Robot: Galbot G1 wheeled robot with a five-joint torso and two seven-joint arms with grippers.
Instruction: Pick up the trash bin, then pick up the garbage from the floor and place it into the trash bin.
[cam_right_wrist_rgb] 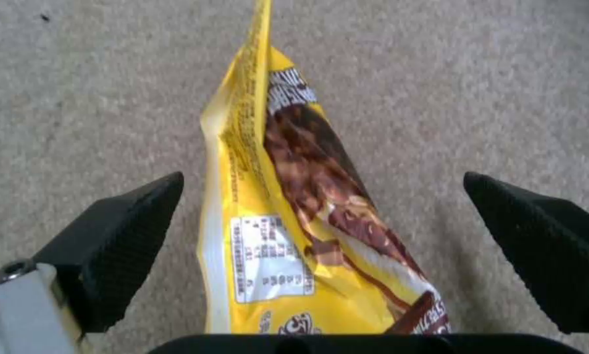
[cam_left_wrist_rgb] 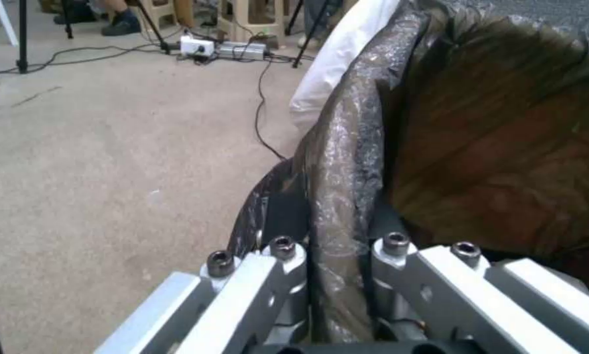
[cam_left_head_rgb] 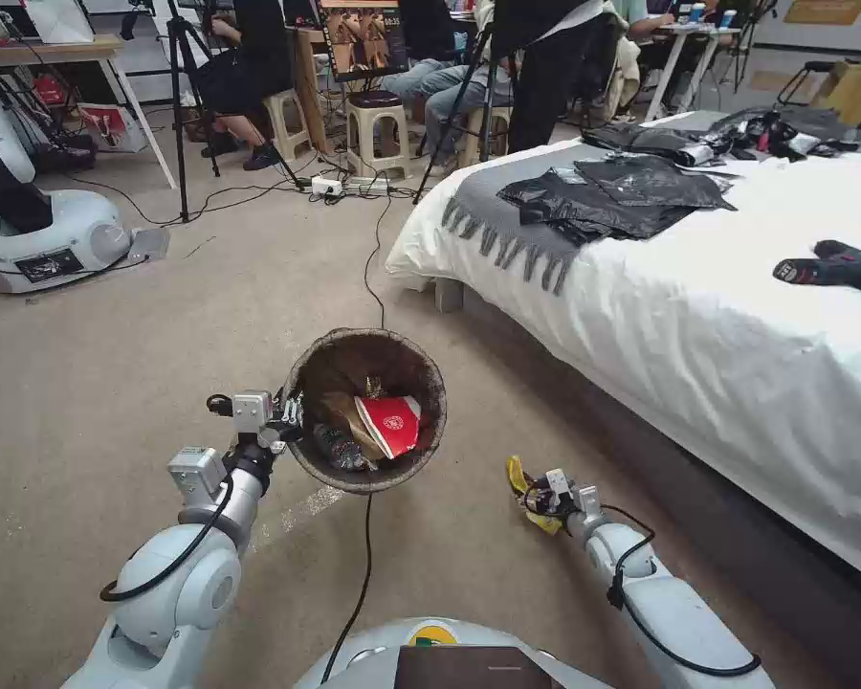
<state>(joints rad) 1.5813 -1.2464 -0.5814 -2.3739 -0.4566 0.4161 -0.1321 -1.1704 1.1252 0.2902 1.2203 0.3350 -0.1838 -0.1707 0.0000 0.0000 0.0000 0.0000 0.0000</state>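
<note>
The left gripper (cam_left_head_rgb: 292,421) was clamped on the near-left rim of the trash bin (cam_left_head_rgb: 365,407), which was held upright with its mouth facing up. To the right, the right gripper (cam_left_head_rgb: 543,496) was lowered to the floor (cam_left_head_rgb: 115,383), pads spread wide astride a yellow wrapper (cam_right_wrist_rgb: 294,221) lying lengthwise between them; its near end was hidden.

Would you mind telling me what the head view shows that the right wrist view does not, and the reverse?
Head view alone: the left gripper clamped on the rim of the trash bin, a red cup inside it, and the bed. Right wrist view alone: the printed label and chocolate picture on the yellow wrapper, lying between wide-open black fingers. Shared: the right gripper, that wrapper and the carpet floor.
</note>
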